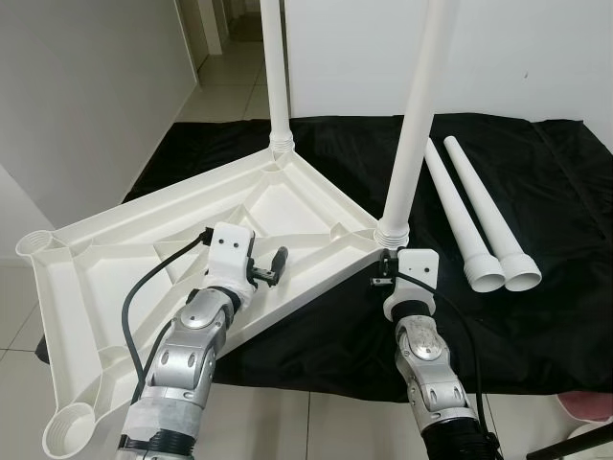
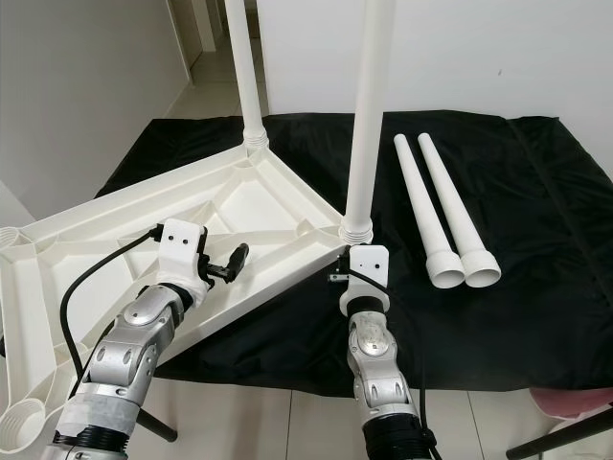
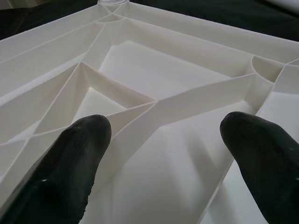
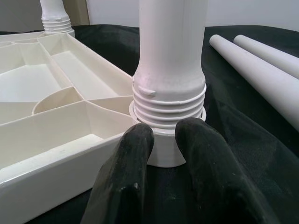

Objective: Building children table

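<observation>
The white plastic tabletop (image 1: 192, 249) lies upside down, ribbed underside up, partly on a black cloth (image 1: 536, 172) spread over a table and partly out past the table's edge. Two white legs stand upright in its corner sockets: the far leg (image 1: 276, 67) and the near leg (image 1: 414, 125), whose threaded collar in the right wrist view shows several turns above the socket (so by my reading it is not yet screwed fully home). Two loose legs (image 1: 474, 216) lie side by side on the cloth, well apart from the tabletop, and two open sockets (image 1: 69, 431) wait at the left corners. The left end effector (image 1: 271, 269) hovers over the ribbed underside with its fingers (image 3: 70, 163) spread apart and holding nothing. The right end effector (image 4: 163, 154) sits just before the base of the near leg, fingers nearly together and gripping nothing, tips close to the socket. The legs look stiff, hollow and light, with a smooth, likely slippery taper; the best hold is probably low, just above the threads, where a twist carries best. The tabletop seems rigid but light enough to shift, so bracing a rib looks wise.
</observation>
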Controlling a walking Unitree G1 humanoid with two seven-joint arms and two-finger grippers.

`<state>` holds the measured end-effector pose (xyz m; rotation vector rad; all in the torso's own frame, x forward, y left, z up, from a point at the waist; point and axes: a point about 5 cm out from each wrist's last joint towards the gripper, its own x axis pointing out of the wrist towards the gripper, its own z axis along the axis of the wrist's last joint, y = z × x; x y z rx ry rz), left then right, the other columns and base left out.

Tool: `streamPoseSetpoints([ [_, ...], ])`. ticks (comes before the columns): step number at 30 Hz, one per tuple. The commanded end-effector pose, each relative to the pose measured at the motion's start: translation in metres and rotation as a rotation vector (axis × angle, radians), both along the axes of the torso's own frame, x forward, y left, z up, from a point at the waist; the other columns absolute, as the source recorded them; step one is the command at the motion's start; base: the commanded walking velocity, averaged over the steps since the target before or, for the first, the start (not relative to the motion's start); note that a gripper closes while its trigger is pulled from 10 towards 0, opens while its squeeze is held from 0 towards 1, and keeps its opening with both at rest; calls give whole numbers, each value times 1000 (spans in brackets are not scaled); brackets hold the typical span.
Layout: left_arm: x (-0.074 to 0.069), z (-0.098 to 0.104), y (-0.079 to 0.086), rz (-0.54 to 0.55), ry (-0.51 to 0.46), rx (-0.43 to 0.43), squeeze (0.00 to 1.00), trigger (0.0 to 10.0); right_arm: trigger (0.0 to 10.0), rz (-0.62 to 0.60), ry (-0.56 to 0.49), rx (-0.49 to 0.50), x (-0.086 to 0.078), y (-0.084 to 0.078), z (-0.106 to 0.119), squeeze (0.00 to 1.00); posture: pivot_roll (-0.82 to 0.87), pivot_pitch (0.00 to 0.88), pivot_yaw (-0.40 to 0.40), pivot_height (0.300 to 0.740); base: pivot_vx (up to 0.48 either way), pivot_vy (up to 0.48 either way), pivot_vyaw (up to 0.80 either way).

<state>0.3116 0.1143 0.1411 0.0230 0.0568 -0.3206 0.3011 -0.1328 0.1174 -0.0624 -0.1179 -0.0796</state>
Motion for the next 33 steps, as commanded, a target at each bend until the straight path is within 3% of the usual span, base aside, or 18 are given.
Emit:
streamPoseSetpoints([
  [1, 3, -4, 11, 155, 11, 22, 0, 10000, 10000, 10, 12, -2, -1, 4, -2, 0, -38, 41, 63, 740, 0, 0, 0],
  [18, 6, -6, 21, 262, 14, 44, 0, 10000, 10000, 12, 13, -2, -1, 5, -1, 0, -39, 40, 63, 740, 0, 0, 0],
  [33, 6, -7, 22, 274, 15, 46, 0, 10000, 10000, 10, 14, 0, -1, 5, -2, 0, -39, 40, 63, 740, 0, 0, 0],
])
